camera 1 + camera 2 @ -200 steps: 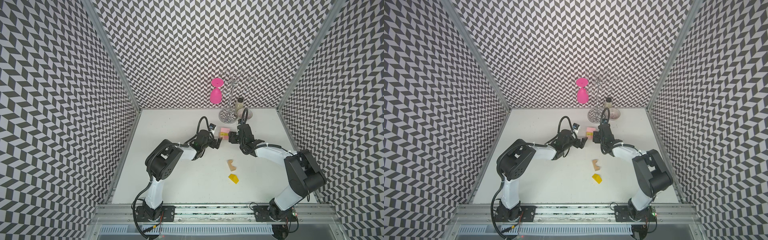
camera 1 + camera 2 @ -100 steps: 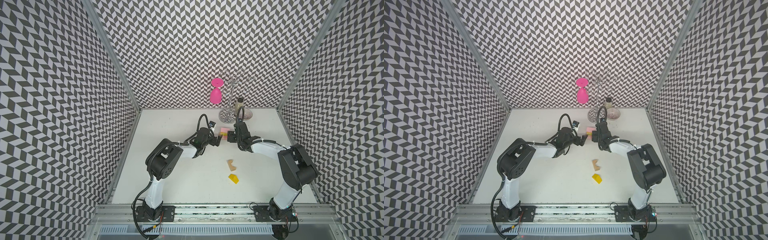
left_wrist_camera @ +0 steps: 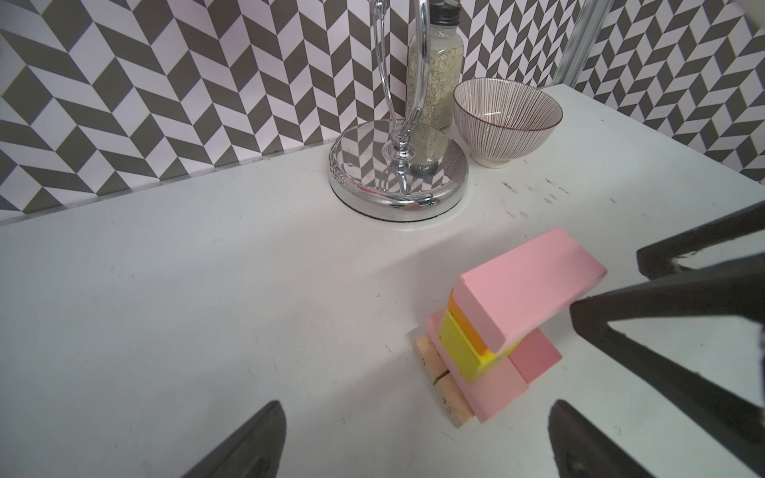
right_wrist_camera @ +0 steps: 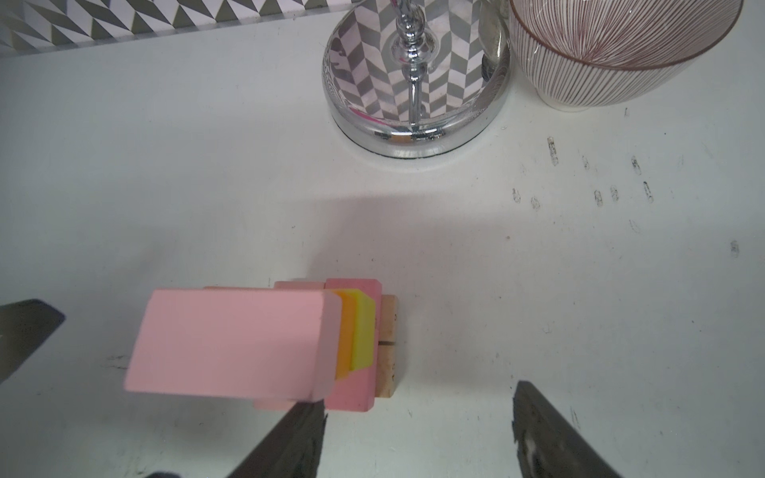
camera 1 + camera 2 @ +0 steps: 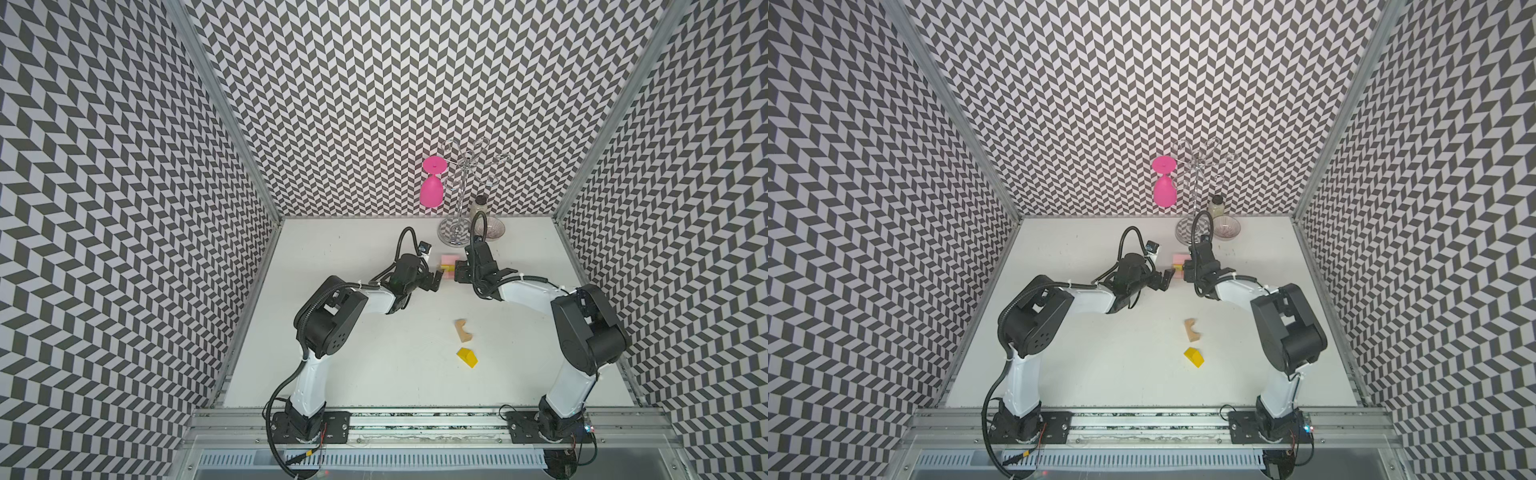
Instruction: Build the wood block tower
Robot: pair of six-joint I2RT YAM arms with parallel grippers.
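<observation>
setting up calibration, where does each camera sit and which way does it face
Top views: high above the front rail, looking down toward the back wall; left arm and right arm show whole, the tower between left tool and right tool.
Left wrist: low on the left arm, facing tower, chrome stand, bowl; own fingertips and the right tool's fingers show.
Right wrist: close above the tower, looking down toward stand and bowl; own fingertips show.
Shared: both wrist views hold tower, stand, bowl.

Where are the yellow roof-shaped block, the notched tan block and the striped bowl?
yellow roof-shaped block (image 5: 467, 358): a top view, its upper face.
notched tan block (image 5: 461, 330): a top view, its body beside the notch.
striped bowl (image 3: 496, 142): left wrist view, its outer wall.
</observation>
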